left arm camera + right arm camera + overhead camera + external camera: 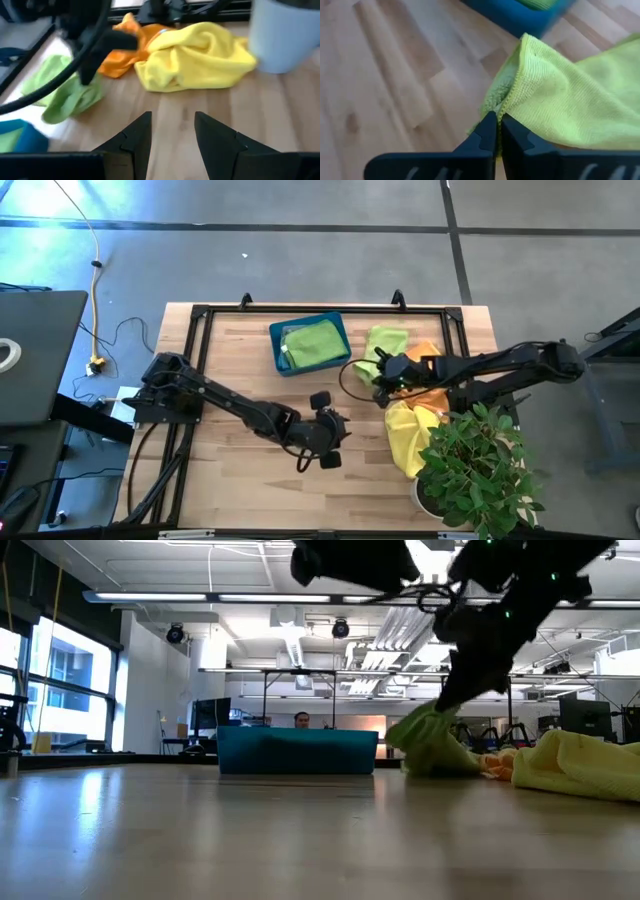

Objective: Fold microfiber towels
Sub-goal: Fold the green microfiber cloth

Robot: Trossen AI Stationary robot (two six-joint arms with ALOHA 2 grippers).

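Setting: Wooden table (240, 480) with a black frame, in an open workshop with grey floor and ceiling lights; a person shows far off beyond the table in the low view.
Right gripper (496, 131): clamped on the hem of the lime green towel (570, 105), fingers pressed together with the folded edge pinched between them; the wrist view shows the cloth draped up and over the tips.
Lime green towel: at the table's right half, just beside the bin, one corner lifted off the wood in the low view (430, 740).
Orange towel (125, 55): crumpled next to the lime one, touching the yellow towel.
Yellow towel (405, 435): a bunched heap lying near the plant pot, at the table's right side.
Left gripper (172, 132): fingers parted and holding nothing, poised above bare wood near the table's middle, facing the towel pile.
Teal bin (310, 345): at the table's far middle edge, a green towel (312, 342) lying inside.
Potted plant (480, 470): leafy, at the near right corner, beside the yellow towel.
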